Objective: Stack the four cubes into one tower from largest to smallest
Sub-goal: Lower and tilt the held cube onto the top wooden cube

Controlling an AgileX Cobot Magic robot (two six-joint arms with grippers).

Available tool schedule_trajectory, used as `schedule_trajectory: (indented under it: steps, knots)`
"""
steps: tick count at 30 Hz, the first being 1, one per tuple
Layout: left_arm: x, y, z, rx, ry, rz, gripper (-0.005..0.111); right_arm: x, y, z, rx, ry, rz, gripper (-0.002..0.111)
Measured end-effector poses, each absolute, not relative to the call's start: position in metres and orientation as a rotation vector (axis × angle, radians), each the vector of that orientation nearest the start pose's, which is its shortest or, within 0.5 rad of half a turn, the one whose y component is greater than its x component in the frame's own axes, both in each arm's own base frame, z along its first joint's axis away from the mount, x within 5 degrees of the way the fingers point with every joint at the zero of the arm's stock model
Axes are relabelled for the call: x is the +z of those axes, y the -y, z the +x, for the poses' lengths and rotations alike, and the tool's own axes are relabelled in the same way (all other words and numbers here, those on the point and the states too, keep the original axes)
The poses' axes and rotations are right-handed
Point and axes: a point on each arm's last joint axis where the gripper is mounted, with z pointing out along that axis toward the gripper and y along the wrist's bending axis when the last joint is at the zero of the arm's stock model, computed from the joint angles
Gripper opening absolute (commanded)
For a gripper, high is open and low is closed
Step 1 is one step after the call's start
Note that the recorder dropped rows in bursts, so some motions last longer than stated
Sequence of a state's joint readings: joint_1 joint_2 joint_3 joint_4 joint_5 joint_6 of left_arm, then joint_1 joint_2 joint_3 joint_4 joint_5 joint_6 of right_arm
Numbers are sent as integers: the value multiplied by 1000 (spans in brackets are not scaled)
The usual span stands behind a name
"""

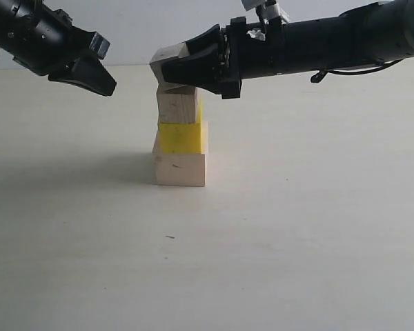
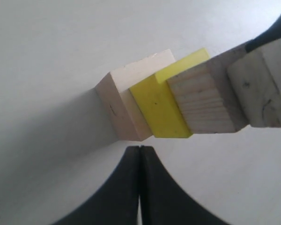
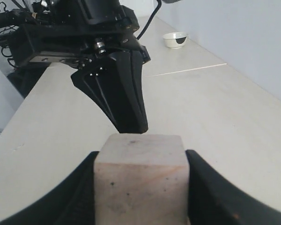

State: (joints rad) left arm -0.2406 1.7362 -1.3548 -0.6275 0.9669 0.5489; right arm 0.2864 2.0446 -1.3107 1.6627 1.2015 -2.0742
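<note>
Small wooden cube: held tilted at the top of the stack, clamped between the two fingers of the right claw, one finger on each side and the cube's outer face projecting past the tips. Its lower edge appears to touch the medium wooden cube. Below that sits the yellow cube, then the large wooden cube on the pale surface; the column is slightly staggered. Left claw: fingers pressed together, holding nothing, hovering apart from the stack on its left, at about the small cube's height.
</note>
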Motion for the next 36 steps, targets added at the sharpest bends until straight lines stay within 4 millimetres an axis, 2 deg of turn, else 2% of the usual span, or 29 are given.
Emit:
schedule_trajectory:
  steps: [23,26,36]
  knots:
    - [270,129,342,-711,-2588,670,0,204,-197,369,1205,-1433,-1190,2]
    - [270,129,342,-711,-2588,670,0,204,-197,369,1205,-1433,-1190,10]
    - [270,129,342,-711,-2588,670,0,204,-197,368,1204,-1434,-1197,46]
